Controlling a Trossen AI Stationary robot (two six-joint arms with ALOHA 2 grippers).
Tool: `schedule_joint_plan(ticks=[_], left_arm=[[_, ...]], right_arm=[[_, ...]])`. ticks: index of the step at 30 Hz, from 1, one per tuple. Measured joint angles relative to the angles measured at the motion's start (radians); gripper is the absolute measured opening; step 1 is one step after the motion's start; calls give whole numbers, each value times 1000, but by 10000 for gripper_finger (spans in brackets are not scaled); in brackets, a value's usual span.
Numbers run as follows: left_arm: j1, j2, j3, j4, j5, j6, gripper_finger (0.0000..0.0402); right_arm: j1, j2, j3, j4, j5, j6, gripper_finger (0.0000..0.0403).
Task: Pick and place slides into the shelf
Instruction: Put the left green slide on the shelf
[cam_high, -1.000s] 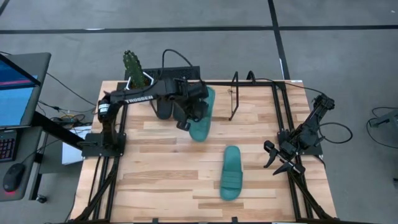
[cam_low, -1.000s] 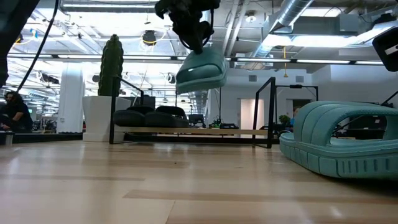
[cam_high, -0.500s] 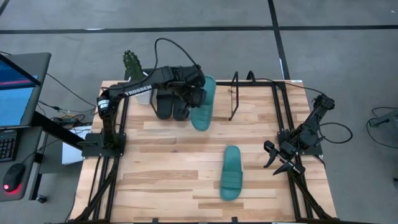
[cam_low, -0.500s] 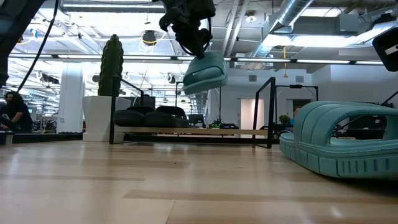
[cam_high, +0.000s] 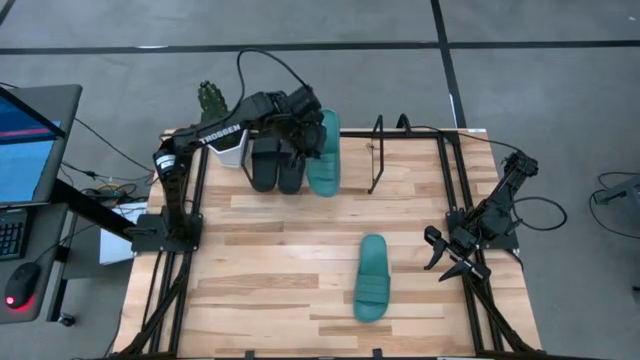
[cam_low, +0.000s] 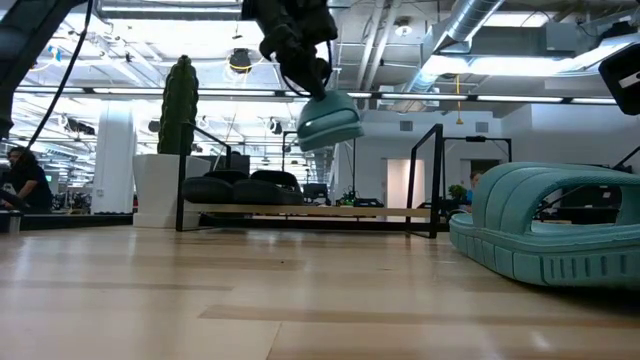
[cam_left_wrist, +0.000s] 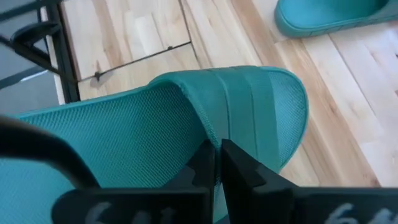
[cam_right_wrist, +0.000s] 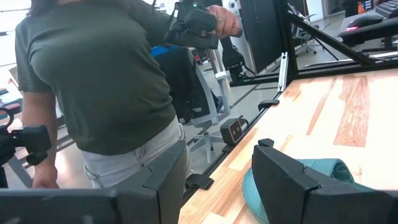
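Note:
My left gripper is shut on a teal slide and holds it in the air over the shelf at the table's far edge. In the low view this slide hangs well above the shelf's rods. Two black slides lie side by side on the shelf, just left of the held one. The second teal slide lies sole-down on the table toward the near right. My right gripper waits open at the table's right edge. My left gripper pinches the teal slide's wide strap at its edge between the two fingers. It comes from above. The slide is lifted clear, hanging below the fingers roughly level, with its length running near to far beside the black slides.
A cactus in a white pot stands at the shelf's left end. The shelf's right end frame rises right of the held slide. Black arm-mount frames run along both table sides. A person stands beyond the table's near side.
My left gripper has carried the teal slide toward the table's far edge, over the shelf. The slide has turned from slanting to lying parallel with the black slides, staying lifted. The gripper stays shut on it.

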Motion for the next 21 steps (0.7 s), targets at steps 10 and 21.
schedule_joint_plan(ticks=[10,21], left_arm=[[36,90,0,-12,27,42,0],[41,199,-1,-34,19,84,0]], right_arm=[[0,0,0,0,0,0,169],[0,0,0,-1,0,0,169]])
